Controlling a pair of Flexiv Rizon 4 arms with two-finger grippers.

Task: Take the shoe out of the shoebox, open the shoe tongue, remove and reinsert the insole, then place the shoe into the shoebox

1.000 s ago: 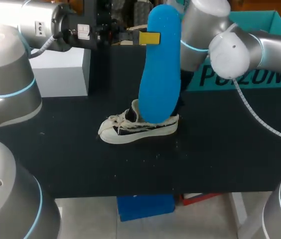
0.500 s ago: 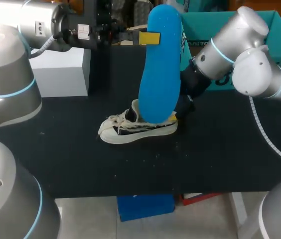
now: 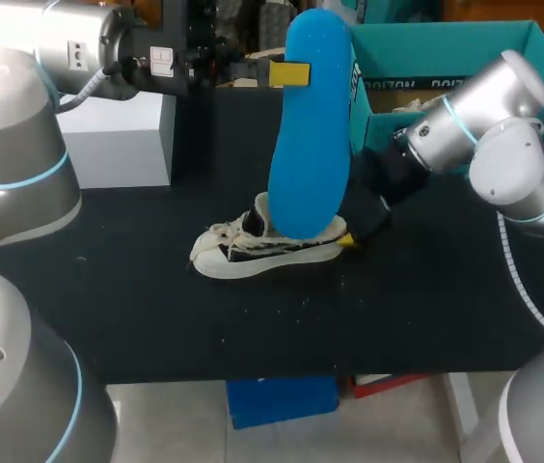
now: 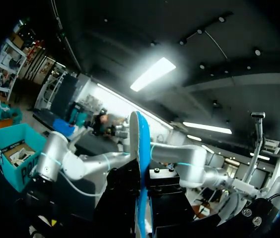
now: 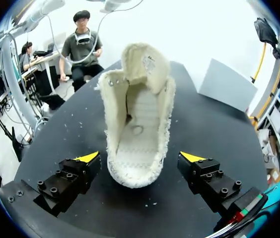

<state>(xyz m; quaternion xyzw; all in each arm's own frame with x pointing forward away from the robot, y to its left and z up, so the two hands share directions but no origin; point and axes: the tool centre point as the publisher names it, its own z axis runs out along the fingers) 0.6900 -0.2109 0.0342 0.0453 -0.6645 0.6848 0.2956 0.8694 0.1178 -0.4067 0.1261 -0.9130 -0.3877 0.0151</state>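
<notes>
A white-and-black sneaker (image 3: 262, 246) lies on its sole on the black table (image 3: 156, 309), toe to the left. Above it hangs a blue insole (image 3: 311, 125), upright, its lower end over the shoe's opening. My left gripper (image 3: 295, 73) is shut on the insole's upper part; in the left wrist view the insole (image 4: 139, 163) shows edge-on between its dark fingers. My right gripper (image 3: 354, 236) sits low at the shoe's heel. In the right wrist view it (image 5: 140, 157) stands open, one yellow tip on each side of the heel of the shoe (image 5: 137, 124), not touching it.
The open teal shoebox (image 3: 446, 43) stands at the back right, behind my right arm. A white box (image 3: 118, 135) stands at the back left. Bare table lies in front of the shoe.
My right arm has swung down and to the right, bringing its open gripper low to the shoe's heel. The left arm and the insole have kept still.
</notes>
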